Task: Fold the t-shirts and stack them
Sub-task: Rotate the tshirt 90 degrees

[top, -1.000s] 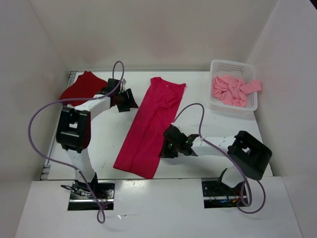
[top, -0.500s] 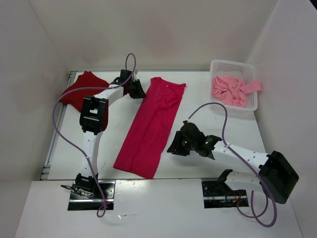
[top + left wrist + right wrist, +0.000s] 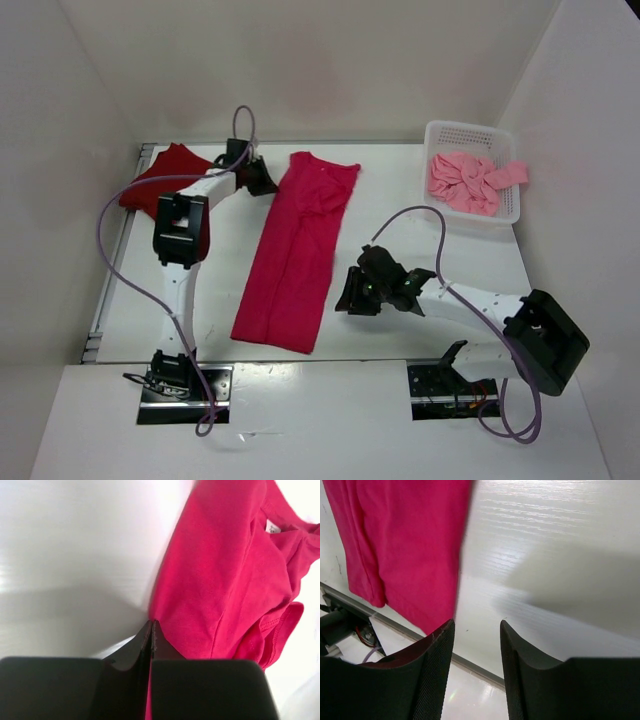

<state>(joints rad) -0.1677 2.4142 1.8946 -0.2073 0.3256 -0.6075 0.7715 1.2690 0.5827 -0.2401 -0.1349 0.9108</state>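
Observation:
The bright crimson-pink t-shirt point(image 3: 300, 250) lies folded into a long strip down the middle of the table, collar at the far end. My left gripper point(image 3: 268, 185) is shut on the strip's left edge near the collar; in the left wrist view a sliver of crimson cloth point(image 3: 225, 570) shows between the closed jaws point(image 3: 151, 625). My right gripper point(image 3: 345, 297) hovers open just right of the strip's lower right edge, nothing between its fingers point(image 3: 477, 625), the cloth point(image 3: 405, 540) to its left. The dark red t-shirt point(image 3: 160, 180) lies folded at far left. The salmon pink t-shirt point(image 3: 465, 182) sits crumpled in the basket.
The white perforated basket point(image 3: 470, 128) stands at the far right corner, a pink sleeve draped over its right rim. White walls enclose the table on three sides. Purple cables loop above both arms. The table's near edge point(image 3: 485, 672) runs close under the right gripper.
The left gripper reached the strip's upper left edge and shut on it; the collar end has shifted left. The right gripper opened and drew slightly back from the strip's right edge.

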